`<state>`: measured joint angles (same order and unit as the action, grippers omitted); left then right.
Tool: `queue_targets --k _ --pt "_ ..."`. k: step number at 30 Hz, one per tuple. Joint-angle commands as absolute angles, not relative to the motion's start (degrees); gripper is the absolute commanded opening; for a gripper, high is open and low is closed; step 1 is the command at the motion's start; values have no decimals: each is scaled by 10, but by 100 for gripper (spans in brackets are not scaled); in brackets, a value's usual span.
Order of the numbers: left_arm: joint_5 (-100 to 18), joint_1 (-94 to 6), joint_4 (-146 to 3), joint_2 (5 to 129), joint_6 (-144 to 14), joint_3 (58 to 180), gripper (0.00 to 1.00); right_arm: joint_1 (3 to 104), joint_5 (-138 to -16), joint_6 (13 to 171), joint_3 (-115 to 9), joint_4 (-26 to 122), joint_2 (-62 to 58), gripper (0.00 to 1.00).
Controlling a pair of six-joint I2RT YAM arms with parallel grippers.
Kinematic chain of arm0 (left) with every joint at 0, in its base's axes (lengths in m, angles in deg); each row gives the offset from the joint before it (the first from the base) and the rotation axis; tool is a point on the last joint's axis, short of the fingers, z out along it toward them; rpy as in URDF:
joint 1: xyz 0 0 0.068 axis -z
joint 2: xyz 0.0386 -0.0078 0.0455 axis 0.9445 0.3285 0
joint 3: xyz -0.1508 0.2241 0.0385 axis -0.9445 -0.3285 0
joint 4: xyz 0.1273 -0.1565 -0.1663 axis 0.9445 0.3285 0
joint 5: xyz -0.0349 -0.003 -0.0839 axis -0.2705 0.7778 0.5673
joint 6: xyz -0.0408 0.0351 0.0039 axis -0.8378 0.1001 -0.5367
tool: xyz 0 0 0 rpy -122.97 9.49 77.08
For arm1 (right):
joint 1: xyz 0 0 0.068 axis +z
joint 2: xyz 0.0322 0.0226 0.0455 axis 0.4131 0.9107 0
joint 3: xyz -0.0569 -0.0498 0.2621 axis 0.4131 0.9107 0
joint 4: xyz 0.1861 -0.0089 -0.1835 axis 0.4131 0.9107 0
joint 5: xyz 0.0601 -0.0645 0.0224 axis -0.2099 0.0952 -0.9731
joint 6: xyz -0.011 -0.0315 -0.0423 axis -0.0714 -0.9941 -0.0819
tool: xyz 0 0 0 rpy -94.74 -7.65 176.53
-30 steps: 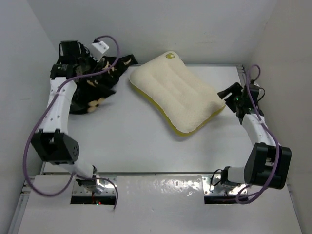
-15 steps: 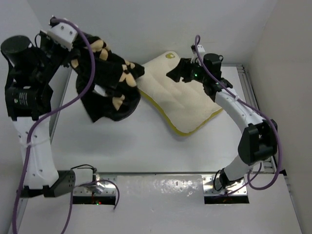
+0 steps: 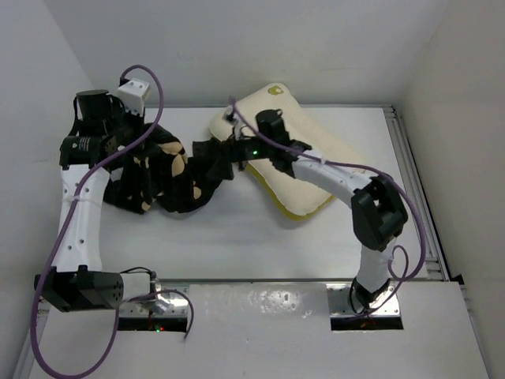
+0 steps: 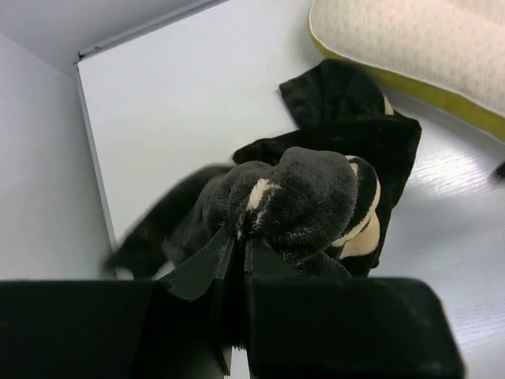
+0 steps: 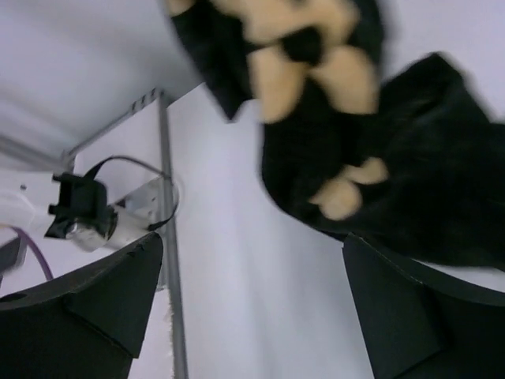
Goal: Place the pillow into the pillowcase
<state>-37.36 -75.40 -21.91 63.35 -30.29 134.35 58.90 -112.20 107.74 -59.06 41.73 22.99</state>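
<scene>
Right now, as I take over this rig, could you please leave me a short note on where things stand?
Left gripper: shut on a bunched fold of the black soft fabric pillowcase with tan flower motifs, which is at the far left of the table.
Right gripper: open, holding nothing, reaching toward the pillowcase's right side.
The large cream-white quilted pillow with yellow piping lies flat at far centre, outside the case.
Done: case gripped on one side.
Left: probably grip its other side, open the mouth, and work the pillow in.
</scene>
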Motion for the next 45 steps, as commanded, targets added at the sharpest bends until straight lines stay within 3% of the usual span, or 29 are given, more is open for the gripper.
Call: queue_targets --k 1,6,10,15,17,18,19,20,21,22,25,26,28,29,31,33,35,37,39,40,41,42,44,45 --pt "-364 -751 -300 608 -364 1362 0 645 -1131 1048 -621 415 272 93" --pt "-367 -730 -296 606 -365 1357 0 661 -1074 1171 -619 240 317 99" --pt "-337 -716 -292 608 -371 1354 0 664 -937 1178 -672 294 345 99" --pt "-260 -666 -296 621 -366 1352 0 661 -925 1225 -733 267 386 99" --pt "-209 -634 -283 637 -352 1354 1 663 -925 1248 -746 249 400 88" --pt "-181 -621 -275 643 -331 1357 5 656 -930 1277 -742 237 401 79" --pt "-124 -609 -253 648 -315 1360 13 649 -940 1297 -733 217 396 46" --pt "-98 -583 -235 659 -295 1363 45 642 -955 1324 -697 164 387 24" --pt "-59 -571 -210 663 -260 1368 89 617 -954 1386 -665 136 357 0" --pt "-44 -557 -202 668 -247 1371 100 598 -934 1420 -629 84 334 0" --pt "-59 -563 -211 667 -249 1383 100 493 -904 1533 -436 17 235 0" --pt "-74 -570 -218 667 -254 1385 100 439 -899 1539 -352 25 210 0" --pt "-151 -583 -250 666 -272 1379 100 395 -901 1492 -300 78 160 0" --pt "-188 -584 -259 668 -275 1372 100 370 -912 1457 -283 155 119 20" --pt "-299 -571 -274 680 -249 1336 100 361 -933 1345 -302 251 99 70" --pt "-388 -555 -267 696 -179 1299 98 355 -923 1252 -371 415 92 97" --pt "-417 -552 -256 730 -134 1251 83 347 -881 1218 -428 537 86 99" --pt "-419 -574 -239 758 -74 1231 66 335 -847 1188 -435 546 58 99" --pt "-409 -584 -253 765 -42 1200 69 333 -811 1140 -439 560 29 99" --pt "-405 -584 -274 766 -29 1192 78 333 -784 1127 -445 575 22 93" --pt "-404 -575 -294 765 -20 1181 82 326 -782 1112 -460 610 19 66" --pt "-396 -568 -328 764 -11 1162 87 321 -775 1101 -470 632 18 1" --pt "-358 -548 -328 774 8 1160 88 309 -769 1087 -489 695 18 0" --pt "-306 -540 -313 782 11 1168 90 306 -765 1077 -491 712 13 5"
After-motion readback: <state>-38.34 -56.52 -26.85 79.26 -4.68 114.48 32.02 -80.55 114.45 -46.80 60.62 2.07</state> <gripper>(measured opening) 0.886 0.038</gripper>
